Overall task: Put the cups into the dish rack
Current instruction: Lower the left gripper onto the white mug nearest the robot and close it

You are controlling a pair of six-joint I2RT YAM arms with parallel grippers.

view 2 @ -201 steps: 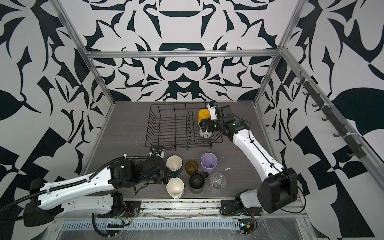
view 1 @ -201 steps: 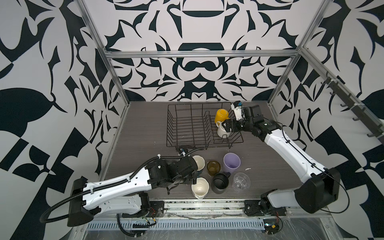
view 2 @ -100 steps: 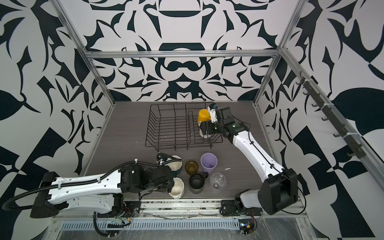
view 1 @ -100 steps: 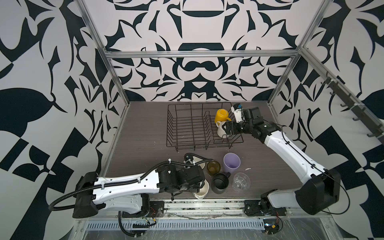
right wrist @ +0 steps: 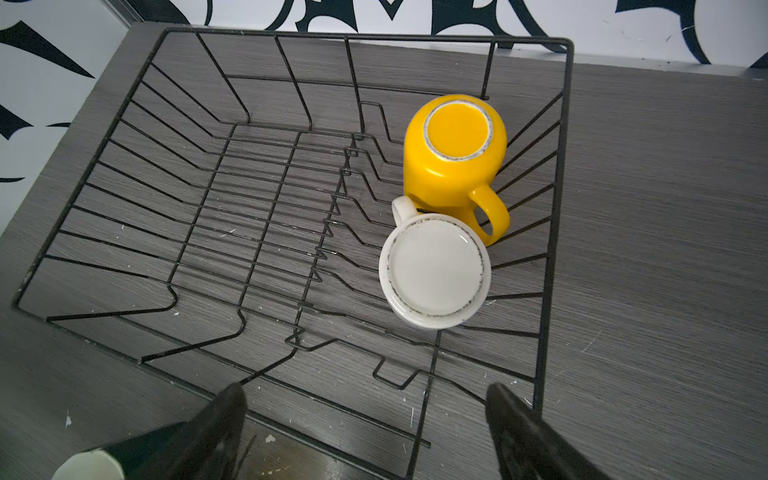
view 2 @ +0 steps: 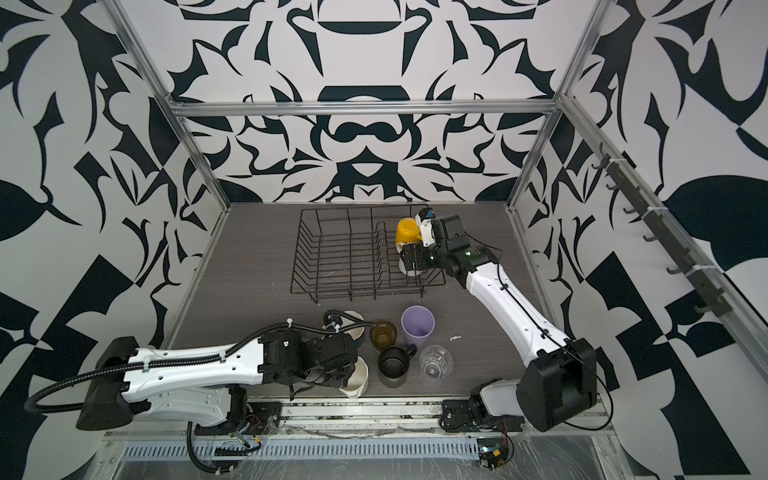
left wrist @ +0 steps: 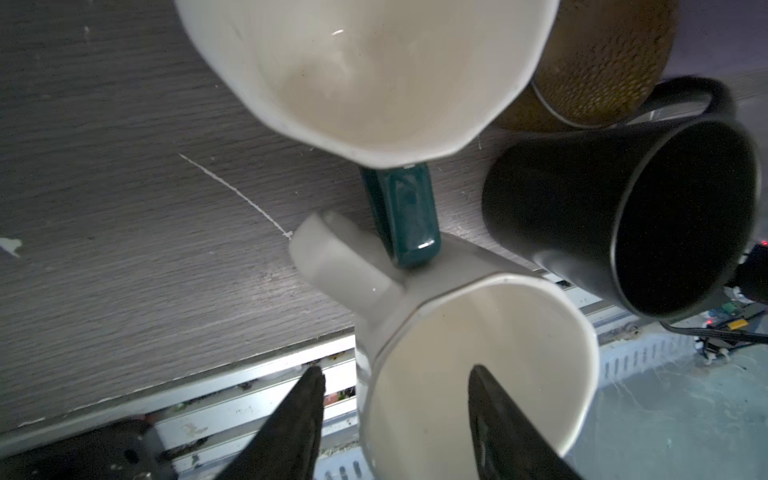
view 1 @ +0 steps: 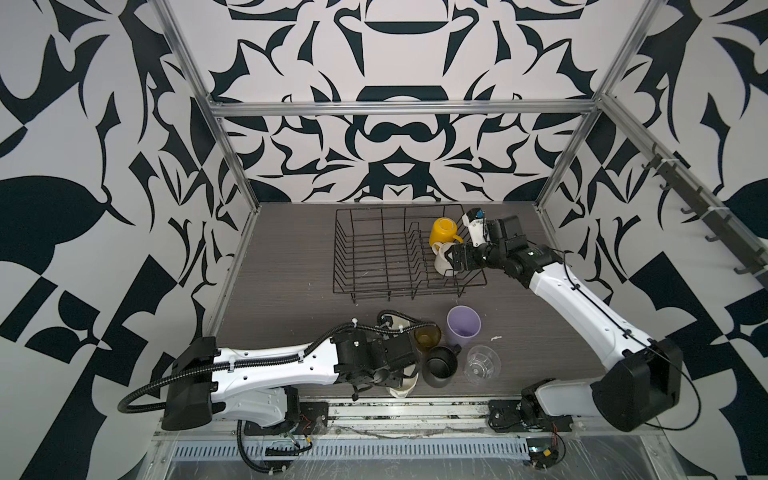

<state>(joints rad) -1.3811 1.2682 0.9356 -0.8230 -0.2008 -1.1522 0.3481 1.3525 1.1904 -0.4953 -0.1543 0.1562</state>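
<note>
At the near edge of the surface (view 1: 291,270) stands a cream mug (left wrist: 498,353), upright. The left pincer (left wrist: 395,369) is set over its rim, partly open: one finger is inside the mug and the other outside, and neither presses on the wall. Just right of it stand a black mug (view 1: 440,365) and then a clear glass (view 1: 482,363), both upright.

A little farther back is a second row. A teal mug (left wrist: 365,83) with a pale inside stands behind the cream one, and its handle reaches to the cream mug's side. To its right are an amber glass (view 1: 428,334) and a lilac tumbler (view 1: 463,326), both mouth up.

Farther still, about in the middle, sits the dish rack (view 1: 374,253). In its right end a white mug (view 1: 442,262) stands upside down. Just behind it, in the far right corner, a yellow mug (view 1: 444,230) is also upside down. The right pincer (right wrist: 365,390) hangs above the rack's near right part, beside the white mug, spread wide with nothing between its fingers.
</note>
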